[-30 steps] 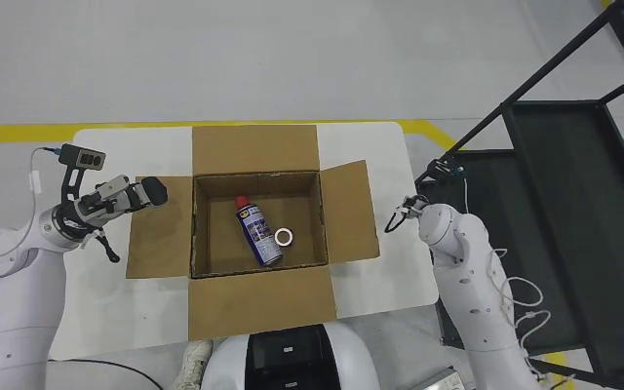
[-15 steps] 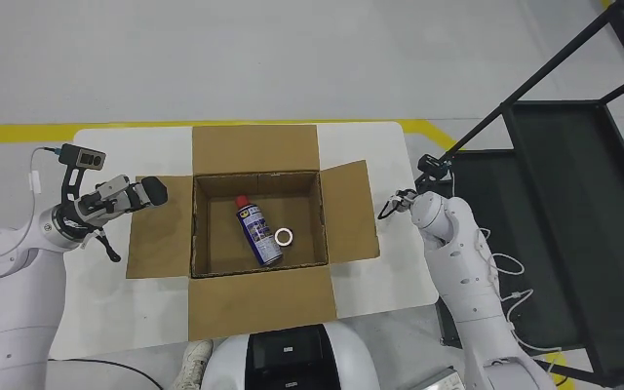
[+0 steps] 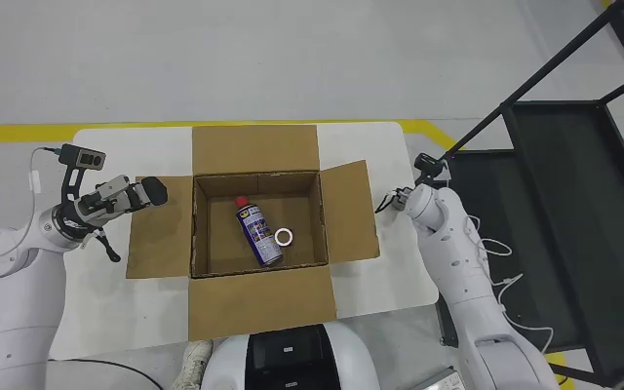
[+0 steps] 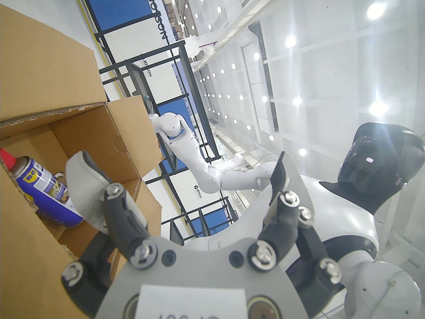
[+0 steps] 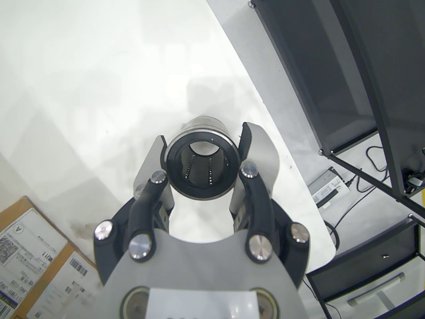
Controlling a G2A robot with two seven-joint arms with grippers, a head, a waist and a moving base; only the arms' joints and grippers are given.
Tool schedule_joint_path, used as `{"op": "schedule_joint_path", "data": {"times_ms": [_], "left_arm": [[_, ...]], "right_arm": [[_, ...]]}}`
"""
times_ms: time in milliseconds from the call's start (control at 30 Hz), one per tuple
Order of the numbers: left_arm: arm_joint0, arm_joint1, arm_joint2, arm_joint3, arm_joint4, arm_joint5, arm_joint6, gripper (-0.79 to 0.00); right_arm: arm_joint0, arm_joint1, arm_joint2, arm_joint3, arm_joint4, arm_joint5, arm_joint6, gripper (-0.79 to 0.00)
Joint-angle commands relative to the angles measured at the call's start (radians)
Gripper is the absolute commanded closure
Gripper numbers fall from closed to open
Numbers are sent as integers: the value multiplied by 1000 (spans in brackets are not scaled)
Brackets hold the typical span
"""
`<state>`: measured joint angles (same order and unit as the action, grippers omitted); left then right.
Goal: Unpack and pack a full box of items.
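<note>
Right gripper's jaws clamp the bearing beside the box: carry it level; left gripper's jaws stand apart.

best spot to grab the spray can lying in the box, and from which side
Grip the spray can across its blue body, nearer the red cap, coming straight down into the open box. It lies on its side, so the round body offers two opposite sides to close on, and the small ring crowds its other end. The open left end effector looks free for it.
</note>
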<state>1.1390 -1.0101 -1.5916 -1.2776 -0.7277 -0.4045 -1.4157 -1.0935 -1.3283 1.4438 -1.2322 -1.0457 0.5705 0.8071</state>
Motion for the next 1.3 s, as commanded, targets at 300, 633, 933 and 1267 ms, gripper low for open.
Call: {"op": "schedule_joint_path", "data": {"times_ms": [300,633,933,1267], "left_arm": [[0,0,0,0,0,0,0,-785],[0,0,0,0,0,0,0,-785],[0,0,0,0,0,0,0,-785],[0,0,0,0,0,0,0,-785]], "right_arm": [[41,-10,-17,80,37,10,-53,-465],[6,-5,-2,5,36,15,-39,-785],[-133,13,84,-300,6,48,-18,-785],[-271,23,119,-684,-14,0,8,-785]]}}
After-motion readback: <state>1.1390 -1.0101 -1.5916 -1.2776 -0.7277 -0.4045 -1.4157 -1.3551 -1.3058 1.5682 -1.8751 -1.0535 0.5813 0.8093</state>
